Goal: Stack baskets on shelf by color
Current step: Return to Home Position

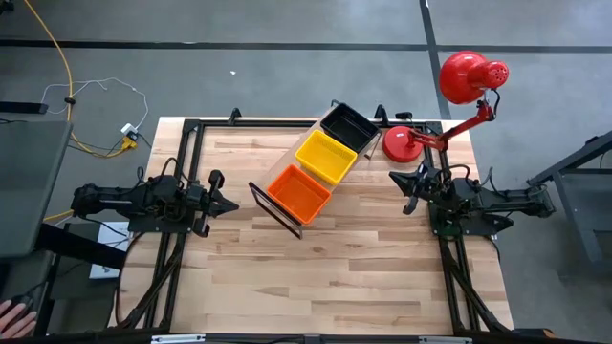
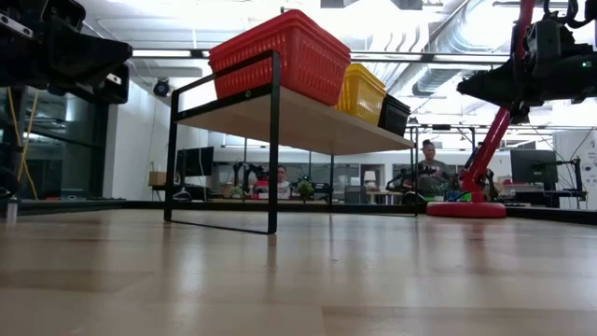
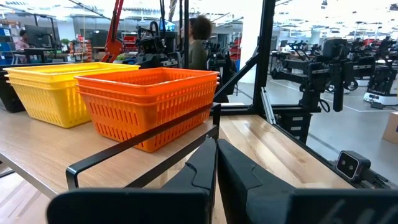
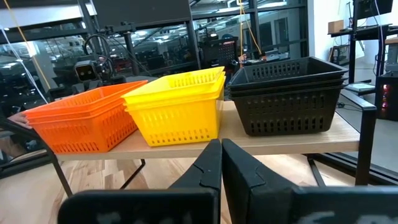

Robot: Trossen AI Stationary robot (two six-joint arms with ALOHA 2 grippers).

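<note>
I get bright overhead light; the ceiling [image 2: 373, 23] blows out white in my low view. The near table [image 2: 298, 299] blurs there, as does the left end effector [image 3: 216, 144] up close.

Stood on the light-wood shelf [image 4: 292, 142] in 3 nested stacks, in 1 row, close side by side, upright with open side up: orange baskets [image 1: 299, 192] at the black wire-frame end, yellow baskets [image 1: 326, 157] in the middle, black baskets [image 1: 350, 126] at the other end. Ran diagonally across the far middle of the table [image 1: 335, 277].
</note>
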